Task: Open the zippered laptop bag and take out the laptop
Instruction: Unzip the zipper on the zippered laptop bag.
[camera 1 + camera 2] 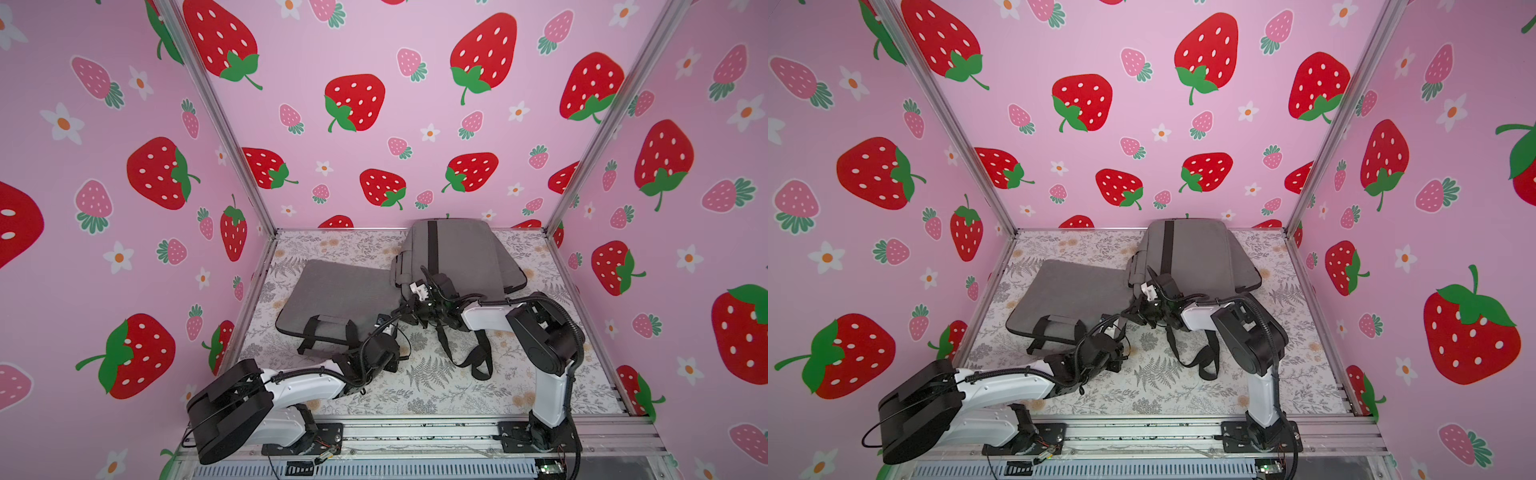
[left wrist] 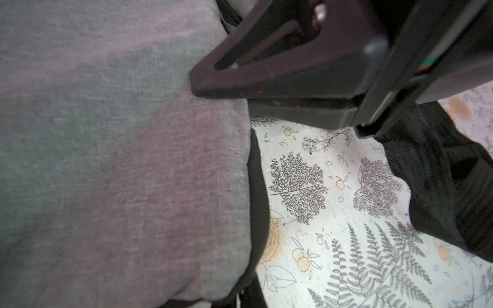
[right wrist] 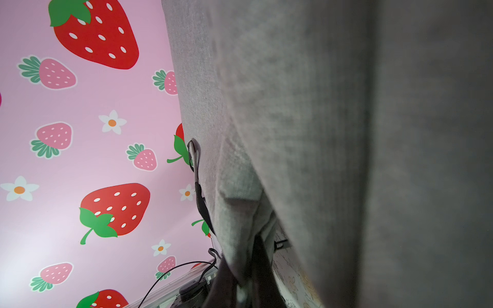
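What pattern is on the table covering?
Table covering: grey ferns and orange blooms on white, clearest in the left wrist view.

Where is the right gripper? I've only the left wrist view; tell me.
Observer: The right gripper is shut at the near corner of the tilted gray bag, whose far end covers the foot of the back wall.
Operator: Report any laptop.
Observer: None shows in any view.
Operator: Give me the flat bag's handles.
Observer: The flat gray bag has its black handles on the edge facing the arm bases.
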Robot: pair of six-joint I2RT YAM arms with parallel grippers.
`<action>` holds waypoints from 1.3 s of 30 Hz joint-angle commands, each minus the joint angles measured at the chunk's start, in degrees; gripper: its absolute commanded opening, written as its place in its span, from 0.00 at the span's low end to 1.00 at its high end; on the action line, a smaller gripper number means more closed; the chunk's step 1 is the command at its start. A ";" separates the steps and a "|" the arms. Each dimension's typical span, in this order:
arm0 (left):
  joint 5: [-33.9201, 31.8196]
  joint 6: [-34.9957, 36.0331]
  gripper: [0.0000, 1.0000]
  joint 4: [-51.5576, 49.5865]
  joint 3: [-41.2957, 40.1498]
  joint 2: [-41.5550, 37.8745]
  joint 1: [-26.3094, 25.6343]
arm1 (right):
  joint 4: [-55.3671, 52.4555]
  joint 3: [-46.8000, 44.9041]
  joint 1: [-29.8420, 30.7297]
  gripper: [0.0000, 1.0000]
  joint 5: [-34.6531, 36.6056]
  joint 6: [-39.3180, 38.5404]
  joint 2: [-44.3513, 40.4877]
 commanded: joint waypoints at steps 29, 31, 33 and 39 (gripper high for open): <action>-4.37 -14.64 0.00 -35.27 3.21 -9.76 10.35 | -3.65 1.59 -5.63 0.00 0.62 -7.83 -6.81; -3.36 -14.67 0.00 -35.81 3.44 -8.97 12.15 | -4.04 1.60 -5.61 0.00 -0.17 -8.44 -7.52; -3.51 -15.51 0.00 -37.25 4.05 -8.36 13.47 | -4.02 1.42 -5.70 0.00 -0.81 -8.83 -8.02; -6.78 -17.70 0.00 -44.50 6.78 -10.47 18.40 | -6.38 1.77 -5.79 0.00 -2.60 -12.31 -8.86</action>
